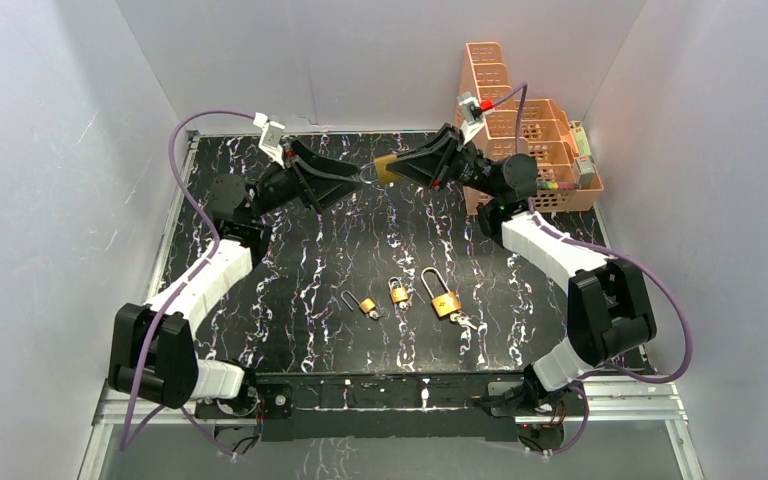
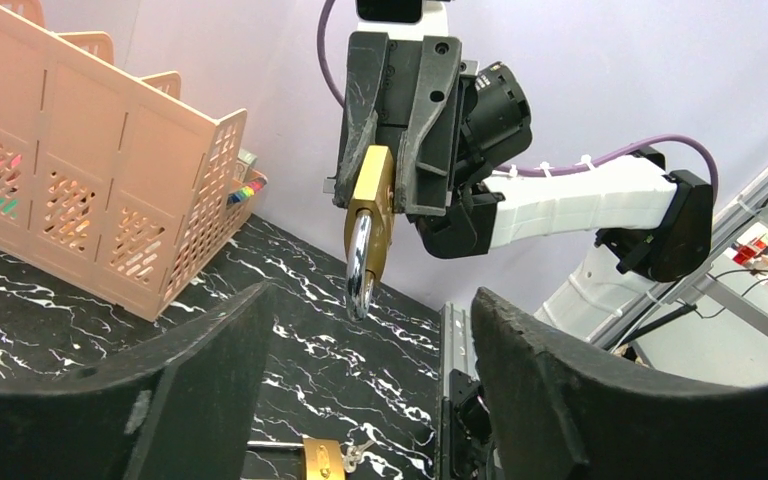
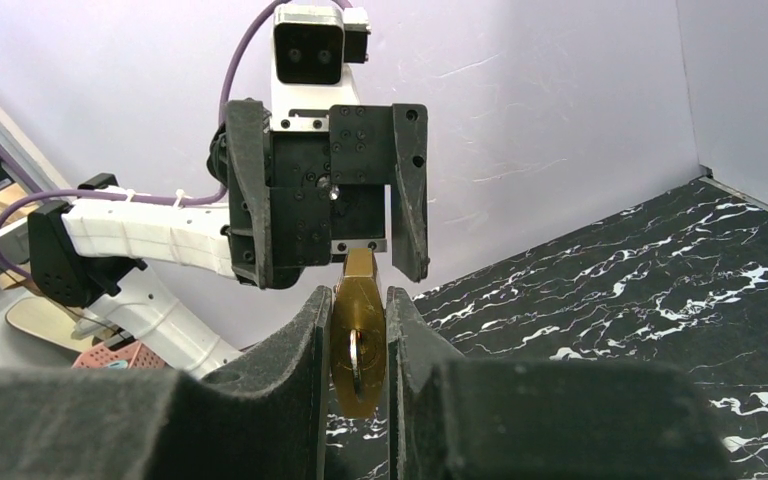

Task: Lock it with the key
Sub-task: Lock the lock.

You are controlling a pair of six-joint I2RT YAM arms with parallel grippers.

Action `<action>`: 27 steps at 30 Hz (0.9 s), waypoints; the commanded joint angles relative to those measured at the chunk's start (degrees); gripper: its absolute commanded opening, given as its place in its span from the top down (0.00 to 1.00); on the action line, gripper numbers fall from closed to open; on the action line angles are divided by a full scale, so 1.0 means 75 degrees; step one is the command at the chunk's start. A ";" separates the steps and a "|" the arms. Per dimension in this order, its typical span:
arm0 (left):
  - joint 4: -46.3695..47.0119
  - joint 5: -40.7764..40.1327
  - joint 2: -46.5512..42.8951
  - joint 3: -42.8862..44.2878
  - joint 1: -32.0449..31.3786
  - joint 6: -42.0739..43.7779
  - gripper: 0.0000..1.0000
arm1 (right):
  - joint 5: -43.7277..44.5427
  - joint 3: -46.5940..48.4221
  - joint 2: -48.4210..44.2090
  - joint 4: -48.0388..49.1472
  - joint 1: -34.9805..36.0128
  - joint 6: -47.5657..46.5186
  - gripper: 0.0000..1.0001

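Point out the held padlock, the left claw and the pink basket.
held padlock point(image 2: 370, 200), left wrist view, on its brass body.
left claw point(image 1: 359, 180), top view, midway between its fingertips.
pink basket point(image 2: 130, 160), left wrist view, on its side wall.

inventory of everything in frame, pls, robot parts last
held padlock: 1, brass, in the air over the far side of the table, between the two arms
table padlocks: 3, brass, in a row at the table's near middle; the rightmost is the largest
keys: small, silver, by the table padlocks; count unclear
organizer: 1, peach, far right corner; small coloured contents, too small to tell
table: 1, black with white marbling
left arm: white and black; left fingers open, at the shackle end of the held padlock
right arm: white and black; right fingers shut on the held padlock's body
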 commanded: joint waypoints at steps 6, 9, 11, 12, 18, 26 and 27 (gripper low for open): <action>0.0473 0.0070 0.0236 0.0290 -0.0205 -0.0018 0.39 | 0.0230 0.0627 0.0033 0.0920 0.0022 0.0165 1.00; 0.0470 0.0081 0.0270 0.0345 -0.0245 0.0038 0.47 | 0.0209 0.0639 0.0040 0.0921 0.0019 0.0166 1.00; 0.0477 0.0070 0.0299 0.0364 -0.0273 0.0034 0.51 | 0.0215 0.0613 0.0050 0.0943 0.0029 0.0173 1.00; 0.0495 0.0064 0.0316 0.0375 -0.0290 0.0033 0.51 | 0.0220 0.0589 0.0054 0.0975 0.0023 0.0182 1.00; 0.0617 0.0093 0.0457 0.0476 -0.0381 -0.0021 0.60 | 0.0240 0.0522 0.0113 0.1086 0.0052 0.0241 1.00; 0.0932 -0.0203 0.0448 0.0260 -0.0391 -0.0005 1.00 | 0.0199 0.0453 0.0040 0.0845 0.0057 0.0079 1.00; 0.0943 -0.0264 0.0386 0.0204 -0.0392 0.0063 1.00 | 0.0169 0.0443 -0.0008 0.0687 0.0048 -0.0029 1.00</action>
